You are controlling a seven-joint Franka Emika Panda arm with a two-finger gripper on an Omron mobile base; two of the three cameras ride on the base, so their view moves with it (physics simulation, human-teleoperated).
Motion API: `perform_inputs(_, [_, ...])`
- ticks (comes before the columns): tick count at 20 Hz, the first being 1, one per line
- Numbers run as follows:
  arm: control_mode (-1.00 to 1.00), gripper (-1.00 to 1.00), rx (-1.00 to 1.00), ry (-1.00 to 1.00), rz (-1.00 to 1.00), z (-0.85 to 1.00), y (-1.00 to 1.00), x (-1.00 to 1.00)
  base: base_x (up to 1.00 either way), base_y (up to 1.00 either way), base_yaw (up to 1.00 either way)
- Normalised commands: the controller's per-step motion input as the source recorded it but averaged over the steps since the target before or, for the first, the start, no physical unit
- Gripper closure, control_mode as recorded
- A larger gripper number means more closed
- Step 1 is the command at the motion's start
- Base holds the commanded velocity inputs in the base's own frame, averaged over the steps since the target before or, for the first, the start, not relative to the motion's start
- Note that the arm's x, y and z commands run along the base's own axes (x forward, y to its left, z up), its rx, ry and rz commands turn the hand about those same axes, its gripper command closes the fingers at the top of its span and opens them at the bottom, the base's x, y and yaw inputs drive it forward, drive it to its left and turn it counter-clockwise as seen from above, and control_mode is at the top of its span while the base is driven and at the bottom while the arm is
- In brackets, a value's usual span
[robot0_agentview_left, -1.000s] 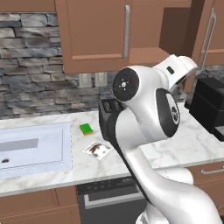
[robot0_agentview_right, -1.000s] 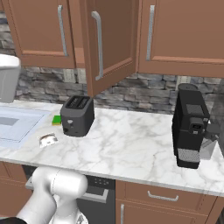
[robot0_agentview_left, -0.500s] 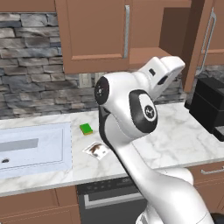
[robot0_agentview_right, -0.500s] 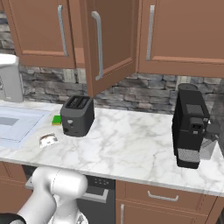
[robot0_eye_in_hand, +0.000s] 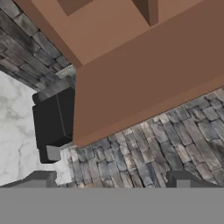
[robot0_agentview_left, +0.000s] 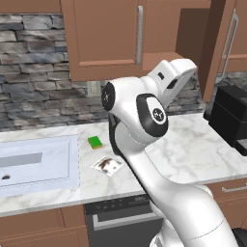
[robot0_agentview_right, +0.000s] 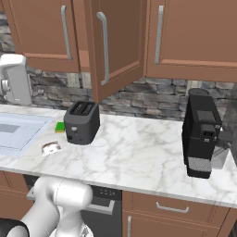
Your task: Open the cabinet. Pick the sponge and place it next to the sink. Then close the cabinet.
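Gripper (robot0_eye_in_hand: pixel 111 180) is standing wide apart and is holding nothing; in the hand view its two dark fingertips (robot0_eye_in_hand: pixel 40 178) are rising at the bottom, and between them only the grey stone wall (robot0_eye_in_hand: pixel 175 144) is showing. Above them this view is looking at the brown inner face of the opened cabinet (robot0_eye_in_hand: pixel 144 83) door, and the black coffee machine (robot0_eye_in_hand: pixel 52 127) is appearing at the left, over a piece of the white marble counter (robot0_eye_in_hand: pixel 13 131).

In the left base view the white arm (robot0_agentview_left: pixel 144 120) is bending upward, and its hand is lying raised near the bottom edge of the cabinet, close to the opened door (robot0_agentview_left: pixel 212 48). In the right base view this door (robot0_agentview_right: pixel 115 46) is swinging out over the counter, above the black toaster (robot0_agentview_right: pixel 81 122).

The sink (robot0_agentview_left: pixel 34 164) is sitting into the counter at its left end. Just beside the sink's right edge, near the back of the counter, a bright green sponge with yellow edge (robot0_agentview_left: pixel 95 142) is lying. A small white packet with brown print (robot0_agentview_left: pixel 108 165) is lying nearer to the front edge. The dark green sponge of the task I cannot tell; the inside of the cabinet is hidden.
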Motion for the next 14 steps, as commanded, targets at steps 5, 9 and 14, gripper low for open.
perform_inputs(5, [-1.0, -1.0, 0.0, 0.0, 0.07, 0.0, -0.29, 0.35, 0.0, 0.0, 0.0])
perform_inputs(9, [-1.0, -1.0, 0.0, 0.0, 0.09, 0.0, -0.32, 0.38, 0.0, 0.0, 0.0])
perform_inputs(14, [-1.0, -1.0, 0.0, 0.0, 0.1, -0.03, -0.22, 0.4, 0.0, 0.0, 0.0])
